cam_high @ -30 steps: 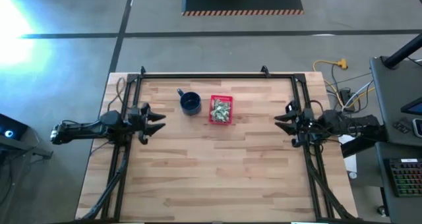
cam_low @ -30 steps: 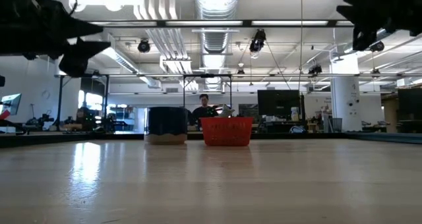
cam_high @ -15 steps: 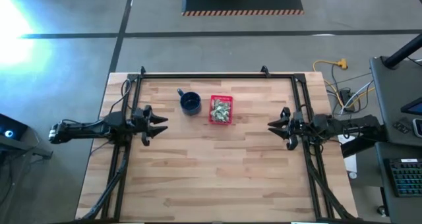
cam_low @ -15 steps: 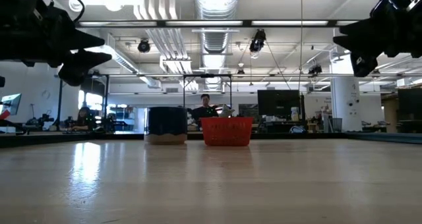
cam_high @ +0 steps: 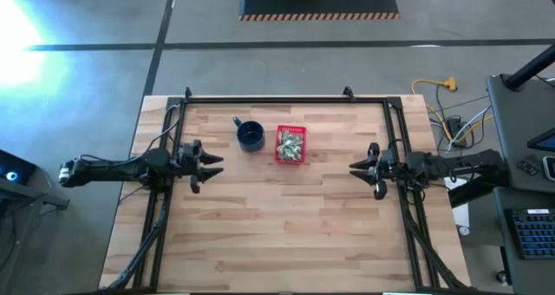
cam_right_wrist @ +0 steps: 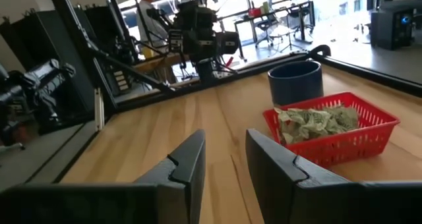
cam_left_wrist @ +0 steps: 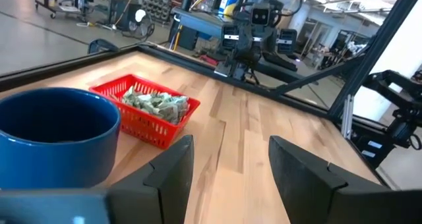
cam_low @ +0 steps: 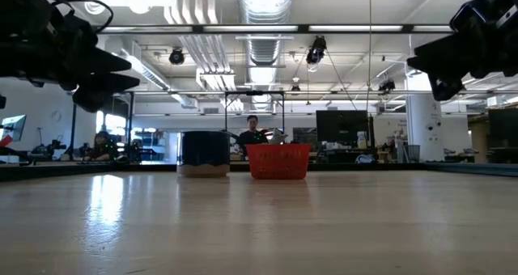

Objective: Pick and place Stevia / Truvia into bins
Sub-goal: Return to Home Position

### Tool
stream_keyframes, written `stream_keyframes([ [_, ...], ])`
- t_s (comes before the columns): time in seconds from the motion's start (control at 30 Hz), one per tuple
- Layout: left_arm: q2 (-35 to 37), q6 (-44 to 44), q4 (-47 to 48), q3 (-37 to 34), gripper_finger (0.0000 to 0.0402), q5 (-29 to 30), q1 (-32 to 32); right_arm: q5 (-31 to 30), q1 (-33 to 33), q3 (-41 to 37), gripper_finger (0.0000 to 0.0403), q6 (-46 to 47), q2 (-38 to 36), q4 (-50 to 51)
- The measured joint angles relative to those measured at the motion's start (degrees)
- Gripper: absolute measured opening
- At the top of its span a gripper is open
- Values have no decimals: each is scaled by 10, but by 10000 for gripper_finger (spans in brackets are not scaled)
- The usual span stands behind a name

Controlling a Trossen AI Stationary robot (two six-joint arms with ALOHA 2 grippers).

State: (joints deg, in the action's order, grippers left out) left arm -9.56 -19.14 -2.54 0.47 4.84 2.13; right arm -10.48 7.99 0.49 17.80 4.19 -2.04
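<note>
A small red mesh basket stands on the table's far middle, filled with pale green-and-white sachets. It also shows in the low view, the left wrist view and the right wrist view, sachets heaped inside. My left gripper hovers open over the table's left side, pointing right. My right gripper hovers partly closed over the right side, pointing left. Both hold nothing and stay well short of the basket.
A dark blue mug stands just left of the basket, handle toward the far-left. A black metal frame runs along the far edge and both sides. Bare wood fills the near half. A person sits in the room beyond.
The right gripper has moved slightly inward toward the table's middle, to the left. In the low view both grippers have also come down a little. The basket and mug have stayed where they were.
</note>
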Motion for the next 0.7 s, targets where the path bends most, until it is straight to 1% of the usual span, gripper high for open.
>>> stream_keyframes([
  [0.7,-45,0,-4,0,180,0,0,0,0,0,100,0,9,0],
])
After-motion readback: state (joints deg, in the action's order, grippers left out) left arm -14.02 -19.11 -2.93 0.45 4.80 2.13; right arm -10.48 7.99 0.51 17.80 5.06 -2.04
